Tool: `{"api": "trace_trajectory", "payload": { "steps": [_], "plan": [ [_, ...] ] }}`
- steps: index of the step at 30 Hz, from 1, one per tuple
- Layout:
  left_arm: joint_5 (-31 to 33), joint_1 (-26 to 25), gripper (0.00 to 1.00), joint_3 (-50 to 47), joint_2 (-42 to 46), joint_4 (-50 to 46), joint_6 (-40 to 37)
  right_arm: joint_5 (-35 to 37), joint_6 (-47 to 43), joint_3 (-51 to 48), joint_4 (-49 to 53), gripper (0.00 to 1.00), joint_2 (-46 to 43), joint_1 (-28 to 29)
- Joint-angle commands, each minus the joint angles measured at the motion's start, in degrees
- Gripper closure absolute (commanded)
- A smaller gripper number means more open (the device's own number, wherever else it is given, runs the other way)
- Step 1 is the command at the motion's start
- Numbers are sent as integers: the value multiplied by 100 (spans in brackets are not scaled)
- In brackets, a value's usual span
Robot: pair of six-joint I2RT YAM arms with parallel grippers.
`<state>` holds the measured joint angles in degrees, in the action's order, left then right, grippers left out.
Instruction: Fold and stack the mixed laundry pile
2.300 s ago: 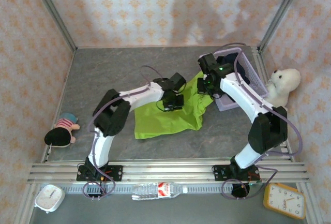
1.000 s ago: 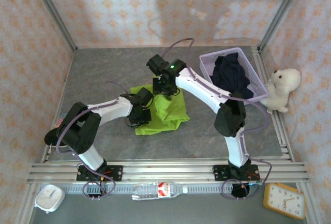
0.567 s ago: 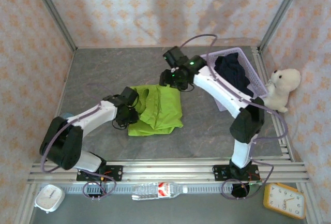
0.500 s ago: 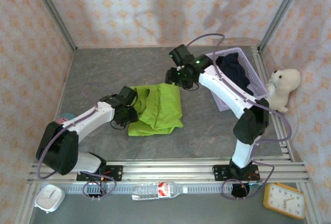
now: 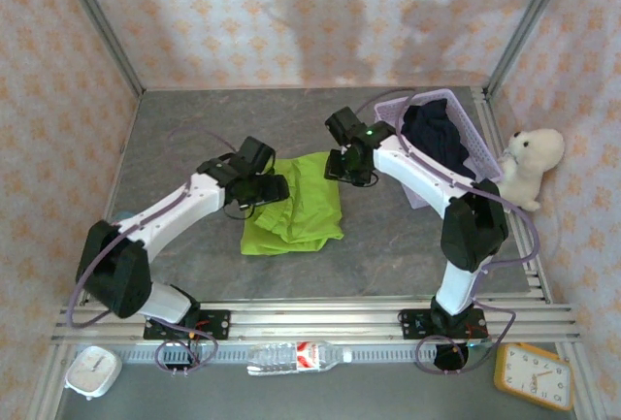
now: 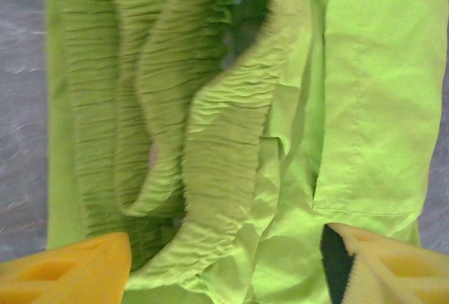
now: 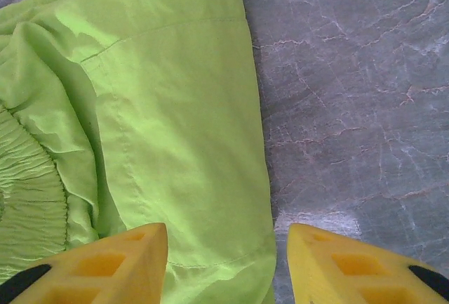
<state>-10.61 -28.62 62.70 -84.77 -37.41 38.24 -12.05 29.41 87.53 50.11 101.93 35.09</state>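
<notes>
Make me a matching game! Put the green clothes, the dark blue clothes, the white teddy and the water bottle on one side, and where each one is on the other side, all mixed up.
1. lime-green garment
2. navy garment
3. white plush bear
4. water bottle

A. inside the lavender basket
B. lying on its side at the near edge
C. spread on the grey table
D. against the right wall

Pairs: 1-C, 2-A, 3-D, 4-B.
</notes>
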Motion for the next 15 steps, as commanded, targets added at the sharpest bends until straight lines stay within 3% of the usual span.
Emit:
{"api": "trace_trajectory", "payload": {
  "steps": [1, 7, 9, 12, 15],
  "plan": [
    [414, -65, 38, 138, -402, -8, -65, 65, 47, -136, -158, 52, 7, 7],
    [720, -65, 48, 160, -831, -162, -19, 176, 31, -270, -133, 53, -75, -6],
    [694, -65, 62, 130, -713, -162, 16, 216, 14, -279, -116, 53, -94, -17],
    [666, -71, 98, 43, -321, -259, 140, 261, -2, -276, -90, 53, -101, -46],
    [774, -65, 100, -214, 316, -430, 443, 300, 8, -267, -93, 54, -60, -55]
  ]
}}
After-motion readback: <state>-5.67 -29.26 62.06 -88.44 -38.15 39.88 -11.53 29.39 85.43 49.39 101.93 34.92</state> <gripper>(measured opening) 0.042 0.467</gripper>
